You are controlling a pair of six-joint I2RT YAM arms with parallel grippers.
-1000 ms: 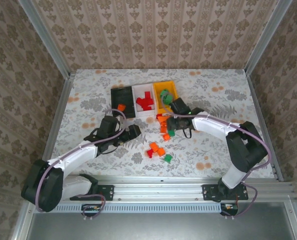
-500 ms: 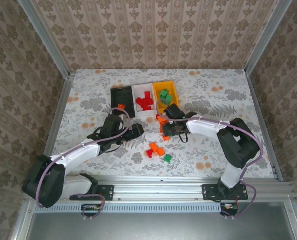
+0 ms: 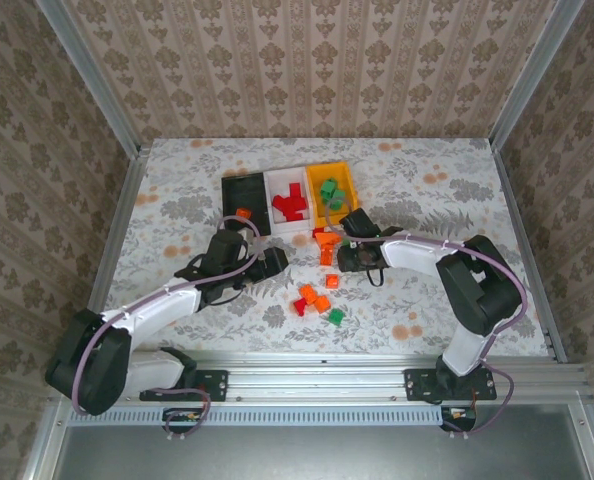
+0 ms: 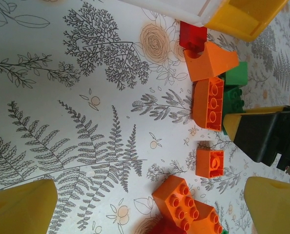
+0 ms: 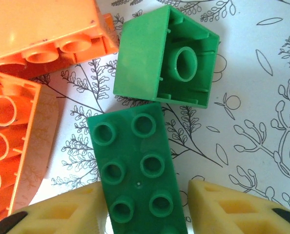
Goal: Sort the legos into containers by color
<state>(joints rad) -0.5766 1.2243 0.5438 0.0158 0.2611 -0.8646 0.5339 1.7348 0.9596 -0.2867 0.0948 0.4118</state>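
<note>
Three containers stand in a row: black (image 3: 245, 190), white (image 3: 289, 212) with red legos, and orange-yellow (image 3: 335, 172) with green legos. My right gripper (image 3: 345, 256) is low on the table in front of them. In the right wrist view a long green brick (image 5: 135, 165) lies between its fingers (image 5: 62, 212). The left finger touches the brick and a gap is left at the right one, so this gripper (image 5: 145, 209) is open. A square green brick (image 5: 164, 58) lies just beyond. My left gripper (image 4: 150, 209) (image 3: 277, 262) is wide open above the cloth, with orange bricks (image 4: 181, 200) just ahead.
Orange bricks (image 3: 325, 245) are clustered beside the right gripper. A small mixed group (image 3: 312, 298) with a green brick (image 3: 335, 316) lies nearer the front. One orange brick (image 3: 243, 214) sits in the black bin. Metal rails (image 3: 117, 230) edge the table.
The right gripper came down to the table and narrowed its jaws around a green brick. The left arm shifted slightly right, jaws still wide.
</note>
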